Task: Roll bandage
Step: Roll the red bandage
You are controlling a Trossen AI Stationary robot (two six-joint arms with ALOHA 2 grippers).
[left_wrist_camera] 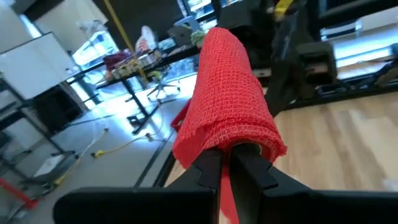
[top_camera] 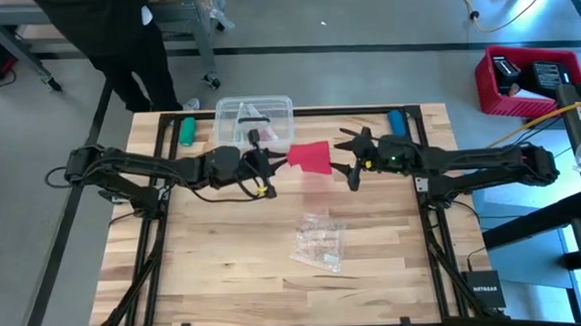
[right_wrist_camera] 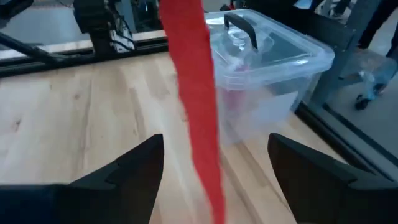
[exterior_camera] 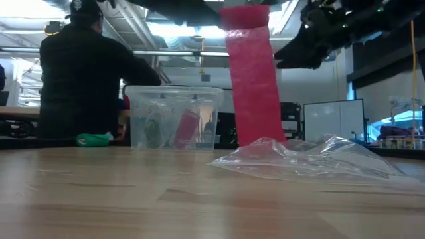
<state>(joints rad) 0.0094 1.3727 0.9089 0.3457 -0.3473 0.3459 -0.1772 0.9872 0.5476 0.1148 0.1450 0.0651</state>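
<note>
My left gripper (left_wrist_camera: 227, 163) is clamped on the upper end of the bandage (top_camera: 311, 158), holding it above the table (top_camera: 226, 264) so the red strip hangs down beside the clear plastic box (top_camera: 256, 122). My right gripper (top_camera: 347, 157) waits just beside it, fingers apart.

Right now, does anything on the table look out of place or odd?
Only the crumpled clear wrapper, lying loose on the wood in front of the arms. The bandage hangs lifted from the shut left gripper; the open right gripper waits beside it.
</note>
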